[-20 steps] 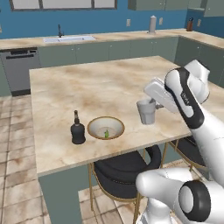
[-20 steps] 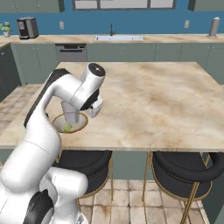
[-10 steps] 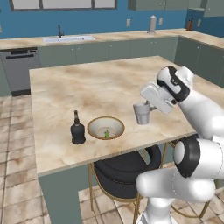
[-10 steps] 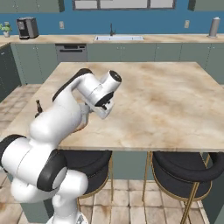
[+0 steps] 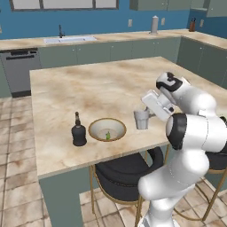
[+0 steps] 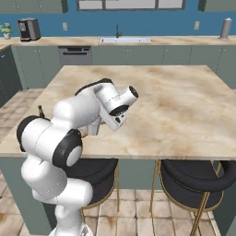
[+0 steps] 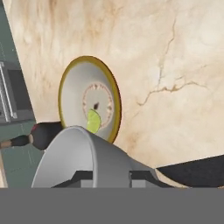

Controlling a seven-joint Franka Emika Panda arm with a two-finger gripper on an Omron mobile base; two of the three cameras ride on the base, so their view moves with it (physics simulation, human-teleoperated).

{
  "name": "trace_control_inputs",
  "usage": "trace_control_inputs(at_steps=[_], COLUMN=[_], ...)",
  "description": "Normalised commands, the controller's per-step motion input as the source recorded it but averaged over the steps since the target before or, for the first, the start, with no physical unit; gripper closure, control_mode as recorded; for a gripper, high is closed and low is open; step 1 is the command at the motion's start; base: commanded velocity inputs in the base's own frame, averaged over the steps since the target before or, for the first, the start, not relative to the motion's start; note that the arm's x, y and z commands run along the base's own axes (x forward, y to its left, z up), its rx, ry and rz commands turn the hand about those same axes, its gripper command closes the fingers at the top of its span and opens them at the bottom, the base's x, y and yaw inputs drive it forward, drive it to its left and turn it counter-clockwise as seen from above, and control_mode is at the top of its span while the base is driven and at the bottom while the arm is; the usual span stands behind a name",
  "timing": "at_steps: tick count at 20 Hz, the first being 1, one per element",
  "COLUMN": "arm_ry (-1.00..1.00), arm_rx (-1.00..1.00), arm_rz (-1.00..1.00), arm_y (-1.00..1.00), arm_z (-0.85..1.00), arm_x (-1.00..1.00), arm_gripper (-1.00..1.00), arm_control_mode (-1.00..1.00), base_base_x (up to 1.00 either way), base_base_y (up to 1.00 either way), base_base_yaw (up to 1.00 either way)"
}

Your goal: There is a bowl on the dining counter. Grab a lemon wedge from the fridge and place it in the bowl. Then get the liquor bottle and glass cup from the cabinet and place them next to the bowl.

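The glass cup (image 5: 141,119) hangs low over the dining counter (image 5: 88,88), right of the bowl (image 5: 107,129), with my gripper (image 5: 147,114) shut on it. I cannot tell whether the cup touches the stone. The lemon wedge (image 5: 107,134) lies inside the bowl, and the liquor bottle (image 5: 79,131) stands just left of it. In the hand view the cup (image 7: 74,159) sits between my fingertips (image 7: 83,177), with the bowl (image 7: 65,83), the wedge (image 7: 92,120) and the bottle (image 7: 43,134) beyond it. In the right base view my arm covers the bowl, and the bottle's top (image 6: 40,110) peeks out.
Two black stools (image 5: 122,170) (image 6: 198,173) stand under the counter's near edge. Along the back wall run a counter with a sink (image 5: 68,39), a dishwasher (image 5: 17,68), a white cylinder (image 5: 154,24) and a coffee machine (image 6: 28,28).
The gripper has carried the cup a little left and down, closer to the bowl. The arm's elbow has swung round. Bowl, wedge and bottle have stayed put.
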Motion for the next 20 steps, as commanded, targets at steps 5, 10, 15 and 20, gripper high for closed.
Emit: trace_control_inputs(at_steps=[5,10,15,20], arm_ry=[-0.10,-0.13,-0.16,-0.17], arm_rx=[0.03,0.00,0.00,0.00], arm_rz=[0.01,0.00,0.00,0.00], arm_y=[0.00,0.00,0.00,0.00], arm_z=[-0.38,-0.37,-0.28,-0.16], arm_x=[0.08,0.16,0.23,0.32], arm_gripper=[1.00,1.00,1.00,1.00], arm_control_mode=[-1.00,-1.00,-1.00,-1.00], base_base_x=[0.00,0.00,0.00,0.00], base_base_y=[0.00,0.00,0.00,0.00], base_base_yaw=[0.00,0.00,0.00,0.00])
